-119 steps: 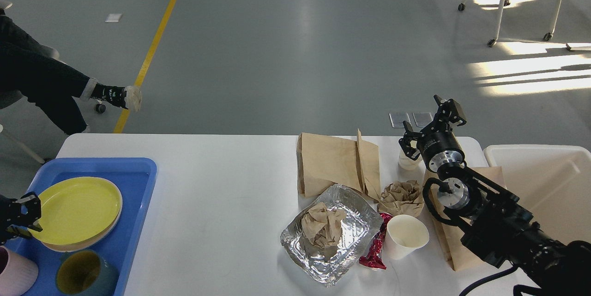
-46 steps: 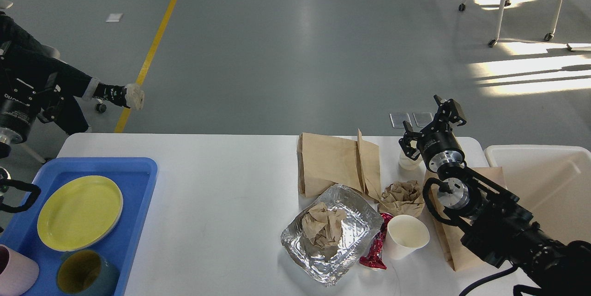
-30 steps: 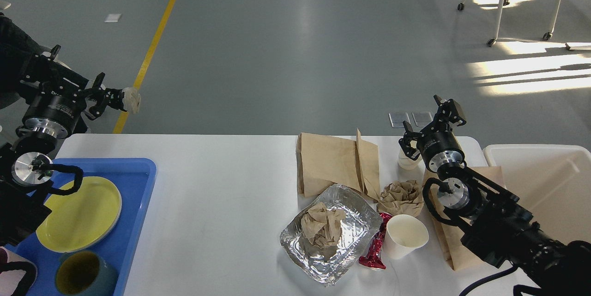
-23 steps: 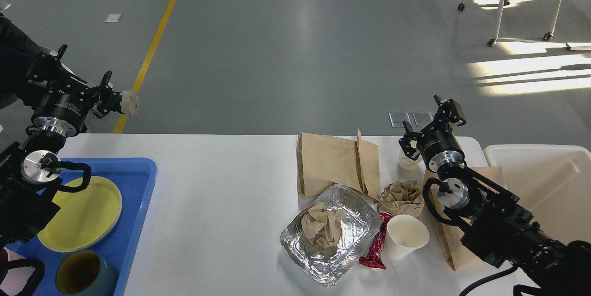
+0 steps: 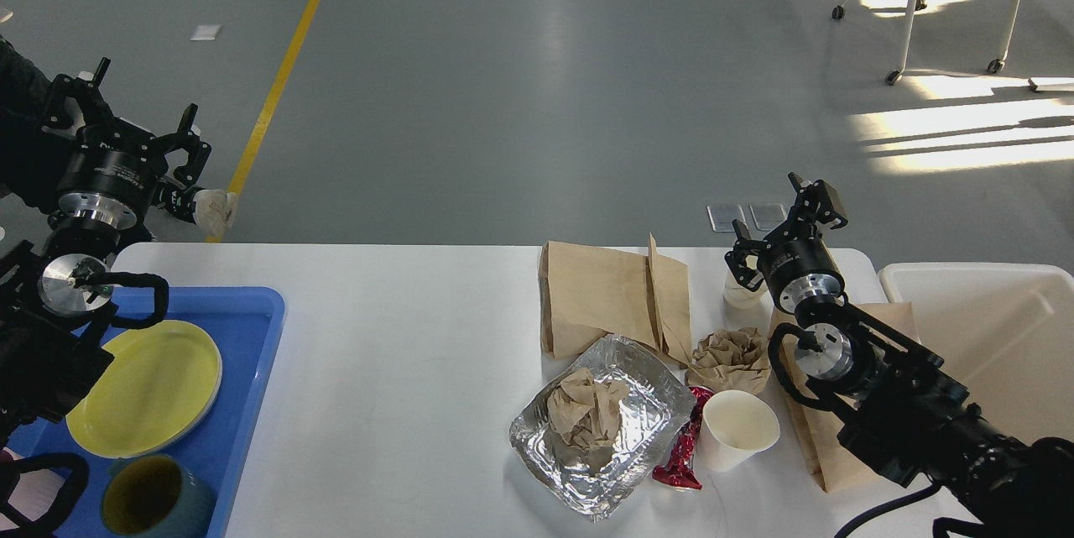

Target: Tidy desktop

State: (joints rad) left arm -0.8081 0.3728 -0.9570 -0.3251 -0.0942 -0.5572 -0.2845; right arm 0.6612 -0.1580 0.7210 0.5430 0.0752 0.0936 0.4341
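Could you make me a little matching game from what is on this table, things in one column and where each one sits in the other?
Things:
1. yellow plate
2. crumpled brown paper
3. red wrapper
4. white paper cup

Places:
A. in the foil tray
B. between the foil tray and the white paper cup
C. on the blue tray
D. standing upright on the desktop, just right of the red wrapper

Pairs: 1-C, 2-A, 3-B, 4-D
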